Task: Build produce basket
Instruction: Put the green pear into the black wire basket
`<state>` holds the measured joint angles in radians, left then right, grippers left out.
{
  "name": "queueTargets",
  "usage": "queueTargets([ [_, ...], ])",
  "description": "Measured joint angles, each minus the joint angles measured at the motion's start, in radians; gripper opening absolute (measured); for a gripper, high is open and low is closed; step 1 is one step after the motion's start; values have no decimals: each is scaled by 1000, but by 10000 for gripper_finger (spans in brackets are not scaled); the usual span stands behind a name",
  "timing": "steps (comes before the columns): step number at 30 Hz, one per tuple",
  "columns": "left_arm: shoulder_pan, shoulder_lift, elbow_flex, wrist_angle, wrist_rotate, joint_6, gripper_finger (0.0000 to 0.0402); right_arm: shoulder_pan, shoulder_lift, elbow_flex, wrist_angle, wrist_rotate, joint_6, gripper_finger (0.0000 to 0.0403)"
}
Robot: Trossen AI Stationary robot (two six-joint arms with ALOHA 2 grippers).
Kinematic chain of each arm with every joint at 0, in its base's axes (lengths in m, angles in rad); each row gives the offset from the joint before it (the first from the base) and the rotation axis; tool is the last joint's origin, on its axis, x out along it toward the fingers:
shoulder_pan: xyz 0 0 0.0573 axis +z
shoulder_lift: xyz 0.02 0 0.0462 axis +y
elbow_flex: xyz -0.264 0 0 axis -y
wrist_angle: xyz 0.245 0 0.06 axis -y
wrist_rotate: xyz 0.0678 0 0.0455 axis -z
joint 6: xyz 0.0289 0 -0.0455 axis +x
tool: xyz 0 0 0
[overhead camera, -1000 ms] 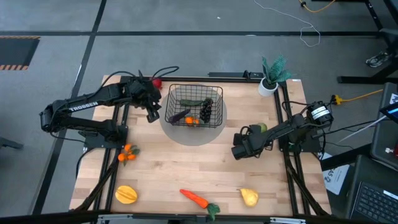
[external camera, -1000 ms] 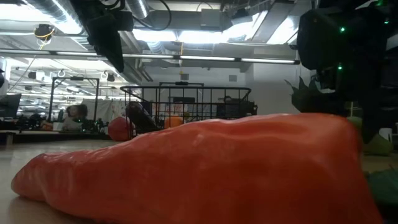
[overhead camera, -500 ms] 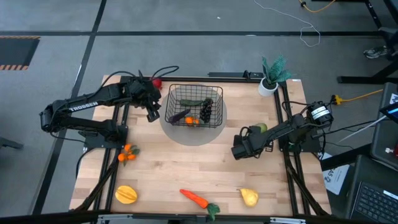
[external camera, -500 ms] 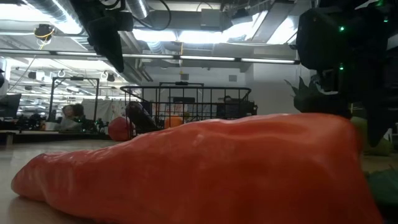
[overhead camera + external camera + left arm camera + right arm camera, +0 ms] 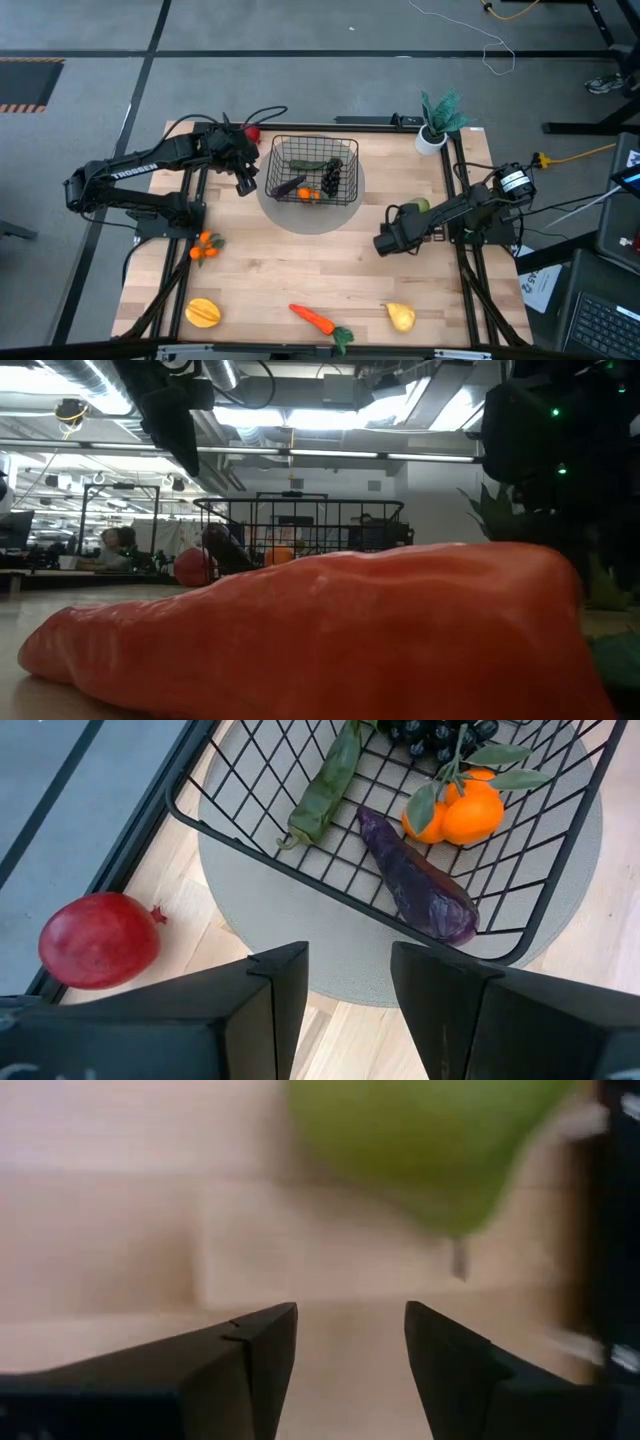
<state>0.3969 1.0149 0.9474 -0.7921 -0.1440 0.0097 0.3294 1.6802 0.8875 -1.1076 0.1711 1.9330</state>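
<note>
The black wire basket [image 5: 312,170] stands on a round grey mat at the far middle. It holds a green pepper [image 5: 325,780], a purple eggplant [image 5: 415,880], small oranges [image 5: 460,810] and dark grapes [image 5: 332,175]. A red fruit [image 5: 98,940] lies on the table left of the basket. My left gripper [image 5: 245,180] is open and empty beside the basket's left side. My right gripper [image 5: 385,243] is open and empty over bare wood at the right. A green fruit [image 5: 430,1140] lies just beyond its fingers and also shows in the high view [image 5: 421,206].
A carrot [image 5: 315,320], a yellow pear [image 5: 401,317] and a yellow-orange fruit [image 5: 203,313] lie along the near edge. Small oranges [image 5: 205,247] lie at the left. A teal plant in a white pot [image 5: 438,122] stands at the far right corner. The carrot [image 5: 320,630] fills the low view.
My right gripper has drifted slightly toward the table's near edge, still open. The left arm and the produce have kept still.
</note>
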Motion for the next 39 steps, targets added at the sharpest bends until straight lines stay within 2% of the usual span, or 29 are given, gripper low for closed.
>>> queueTargets([
  [3, 0, 0, 0, 0, 0, -1, 133, 2, 0, 0, -49, -85, -39, 177],
  [11, 0, 0, 0, 0, 0, -22, 133, 7, -1, -13, -171, -88, -56, 177],
  [13, 0, 0, 0, 0, 0, -32, 133, 6, -1, -40, -147, -99, -66, 177],
  [16, 0, 0, 0, 0, 0, -33, 133, 6, -1, -104, -19, -141, -85, 177],
  [21, 0, 0, 0, 0, 0, -33, 133, 6, -16, -159, 12, -130, -78, 177],
  [29, 0, 0, 0, 0, 0, -35, 133, 4, -94, -191, -15, -26, -57, 177],
  [31, 0, 0, 0, 0, 0, -35, 133, 5, -108, -213, 9, -29, -57, 175],
  [39, 0, 0, 0, 0, 0, -34, 133, 2, -125, -262, 85, -18, -70, 133],
])
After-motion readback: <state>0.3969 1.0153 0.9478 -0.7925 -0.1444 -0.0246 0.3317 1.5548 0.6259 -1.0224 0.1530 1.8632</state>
